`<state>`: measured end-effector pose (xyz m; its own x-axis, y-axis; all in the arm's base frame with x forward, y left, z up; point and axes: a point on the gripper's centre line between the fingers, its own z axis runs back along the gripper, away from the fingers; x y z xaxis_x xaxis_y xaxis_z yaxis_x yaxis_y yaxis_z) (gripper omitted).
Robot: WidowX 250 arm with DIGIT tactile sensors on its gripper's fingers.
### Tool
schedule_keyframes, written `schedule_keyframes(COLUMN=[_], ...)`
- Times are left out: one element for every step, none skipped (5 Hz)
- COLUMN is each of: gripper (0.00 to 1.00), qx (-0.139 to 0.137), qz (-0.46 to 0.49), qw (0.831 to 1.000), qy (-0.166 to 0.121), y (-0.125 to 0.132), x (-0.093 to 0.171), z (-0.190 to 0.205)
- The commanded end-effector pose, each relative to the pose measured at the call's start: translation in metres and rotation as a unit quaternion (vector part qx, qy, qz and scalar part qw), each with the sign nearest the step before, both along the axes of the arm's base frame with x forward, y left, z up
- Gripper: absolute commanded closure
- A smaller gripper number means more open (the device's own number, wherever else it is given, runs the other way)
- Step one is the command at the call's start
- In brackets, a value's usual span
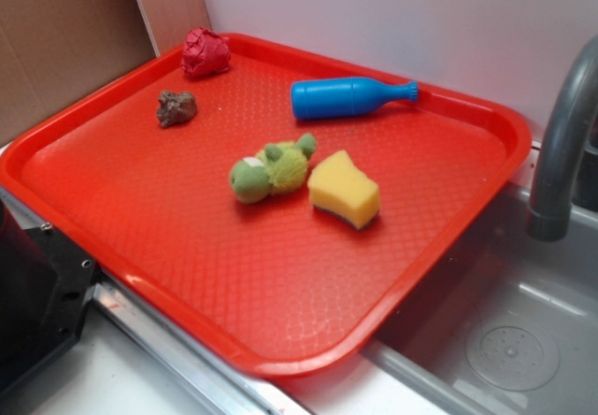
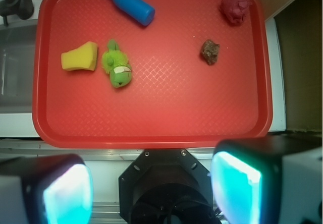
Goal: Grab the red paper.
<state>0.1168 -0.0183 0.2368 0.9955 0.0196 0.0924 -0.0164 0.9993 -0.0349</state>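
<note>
The red paper (image 1: 206, 52) (image 2: 234, 7) is a crumpled deep-red ball. It lies in the far left corner of the red tray (image 1: 280, 284) in the exterior view, and at the top right of the tray (image 2: 176, 113) in the wrist view. My gripper (image 2: 151, 188) hangs high above the tray's near edge, well away from the paper. Its two cyan-padded fingers (image 2: 68, 196) stand wide apart and hold nothing. The gripper does not show in the exterior view.
On the tray lie a brown lump (image 1: 176, 107) (image 2: 210, 51), a blue bottle (image 1: 346, 97) (image 2: 128, 4), a green plush toy (image 1: 271, 167) (image 2: 117, 65) and a yellow sponge (image 1: 344, 189) (image 2: 79, 56). A grey faucet (image 1: 561, 153) and a sink (image 1: 505, 340) flank the tray. The black robot base (image 1: 37, 293) stands beside it.
</note>
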Motion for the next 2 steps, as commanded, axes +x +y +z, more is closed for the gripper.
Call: schedule_keyframes(gripper=[0.00,0.00], qx=[0.000,0.016], qz=[0.000,0.070], qw=[1.000,0.997], qy=[0.000,-0.039], y=[0.000,0.008], x=[0.000,0.009], z=[0.000,-0.015])
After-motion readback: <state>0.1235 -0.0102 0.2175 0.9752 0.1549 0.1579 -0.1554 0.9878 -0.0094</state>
